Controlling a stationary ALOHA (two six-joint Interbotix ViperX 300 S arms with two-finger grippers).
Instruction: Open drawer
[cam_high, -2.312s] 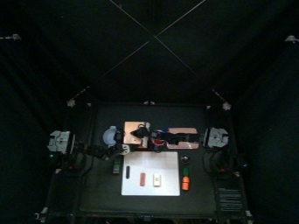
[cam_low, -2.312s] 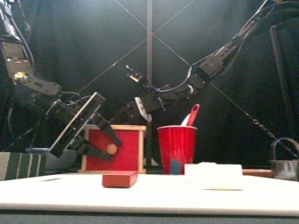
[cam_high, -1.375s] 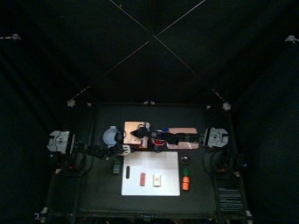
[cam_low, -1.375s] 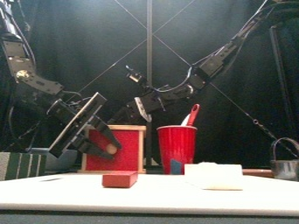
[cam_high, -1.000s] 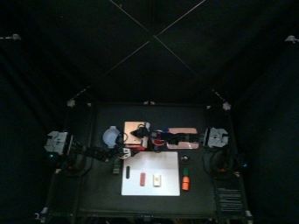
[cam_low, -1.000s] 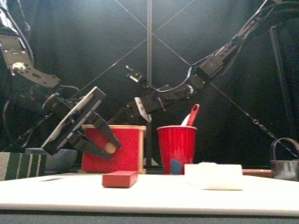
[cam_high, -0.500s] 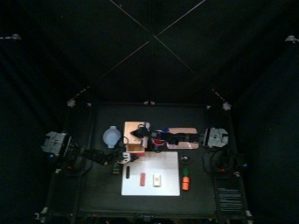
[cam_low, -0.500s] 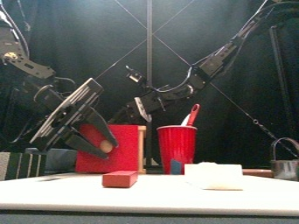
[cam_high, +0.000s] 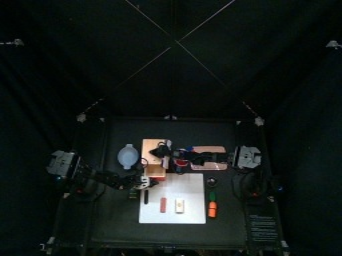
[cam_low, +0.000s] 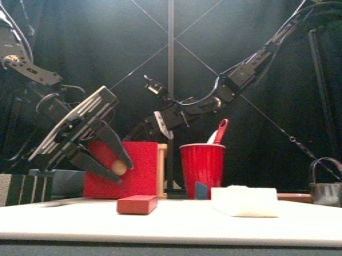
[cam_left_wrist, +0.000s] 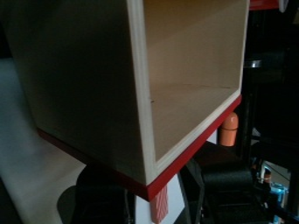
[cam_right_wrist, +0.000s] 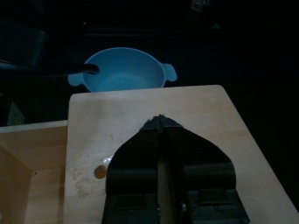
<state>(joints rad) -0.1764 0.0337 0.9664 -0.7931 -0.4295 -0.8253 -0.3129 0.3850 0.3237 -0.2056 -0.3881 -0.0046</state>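
The drawer (cam_high: 156, 160) stands on the black table (cam_high: 120, 225) towards its back, left of the middle in the top view, just behind the flat white sheet (cam_high: 181, 185). It is a pale wooden box with a tray whose front panel is red and carries a small round knob.

The left pincer (cam_low: 104, 165) comes in low from the left, and its jaws stand around the knob on the tray's red front. In the left wrist view the tray's hollow wooden inside fills the picture, with the red edge lying between the two jaws.

The right pincer (cam_right_wrist: 163, 131) reaches across from the right and rests its tips on the top of the wooden box, jaws drawn close together.

A blue bowl (cam_right_wrist: 126, 70) sits just left of the box. A red cup (cam_low: 202, 168) stands beside the drawer on its right. An orange stick (cam_high: 213, 208) lies by the sheet's right edge.
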